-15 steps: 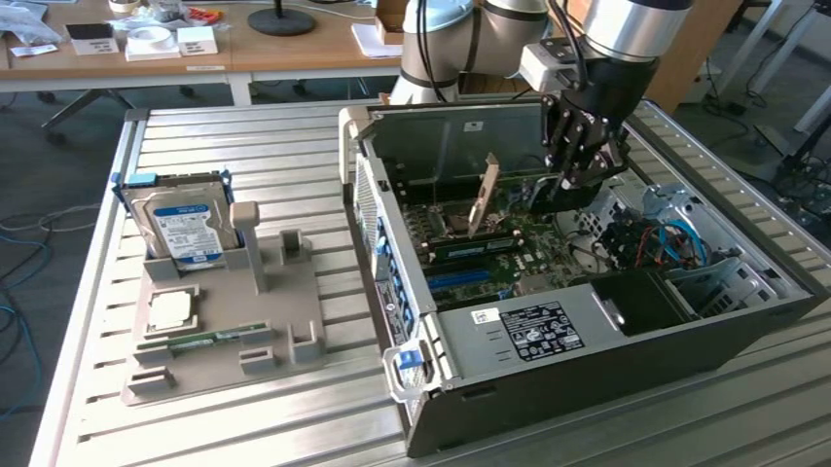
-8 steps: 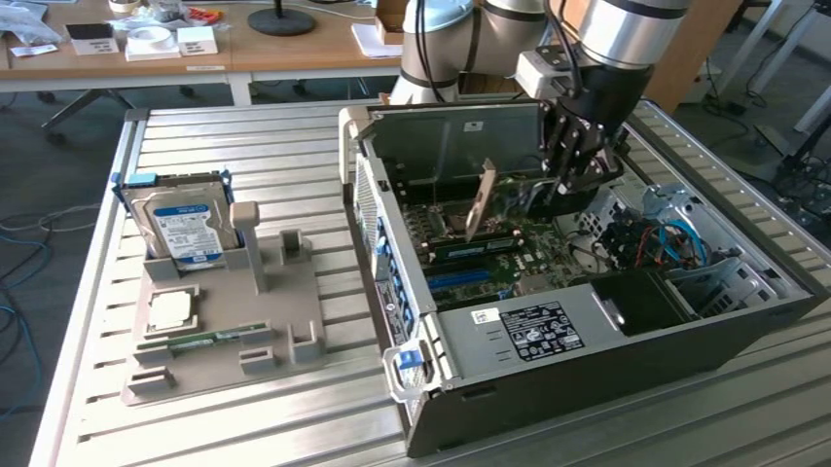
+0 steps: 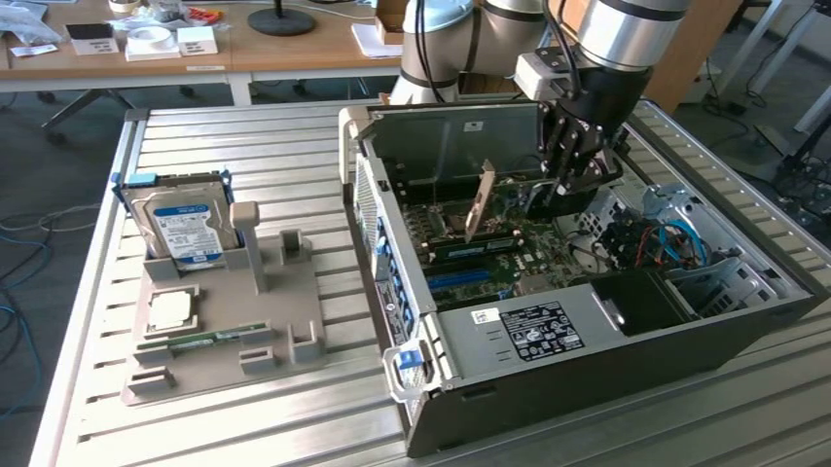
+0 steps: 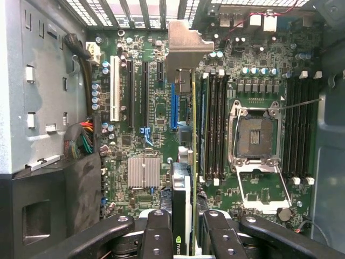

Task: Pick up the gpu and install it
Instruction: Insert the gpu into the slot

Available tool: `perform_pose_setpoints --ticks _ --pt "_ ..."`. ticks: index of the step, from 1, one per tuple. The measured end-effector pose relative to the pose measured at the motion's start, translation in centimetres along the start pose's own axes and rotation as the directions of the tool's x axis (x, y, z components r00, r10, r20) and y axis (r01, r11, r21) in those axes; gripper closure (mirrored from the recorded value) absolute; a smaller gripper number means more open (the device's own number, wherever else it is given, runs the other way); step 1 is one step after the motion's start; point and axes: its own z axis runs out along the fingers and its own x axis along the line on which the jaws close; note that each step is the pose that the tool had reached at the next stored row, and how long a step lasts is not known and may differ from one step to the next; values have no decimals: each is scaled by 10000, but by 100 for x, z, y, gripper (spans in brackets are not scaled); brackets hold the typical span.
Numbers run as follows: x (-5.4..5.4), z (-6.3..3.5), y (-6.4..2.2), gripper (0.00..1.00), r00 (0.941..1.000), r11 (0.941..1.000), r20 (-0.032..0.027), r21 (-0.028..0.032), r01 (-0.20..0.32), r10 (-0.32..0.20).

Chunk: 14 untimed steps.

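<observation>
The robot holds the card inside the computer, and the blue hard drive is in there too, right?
No. The gripper holds the card inside the computer, but the blue hard drive stands outside, in the grey holder on the table; the exterior view shows it.

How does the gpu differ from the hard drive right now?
The gpu is a thin card held in the gripper's jaws over the motherboard inside the case. The hard drive is boxy and stands untouched in a grey holder outside it. The gpu ends in a pale metal bracket; the hard drive carries a blue-and-white label. Both stand on edge.
</observation>
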Motion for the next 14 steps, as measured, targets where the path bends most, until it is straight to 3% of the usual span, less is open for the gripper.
perform_pose_setpoints --ticks 14 --pt "0 1 37 73 10000 10000 1 4 1 -1"
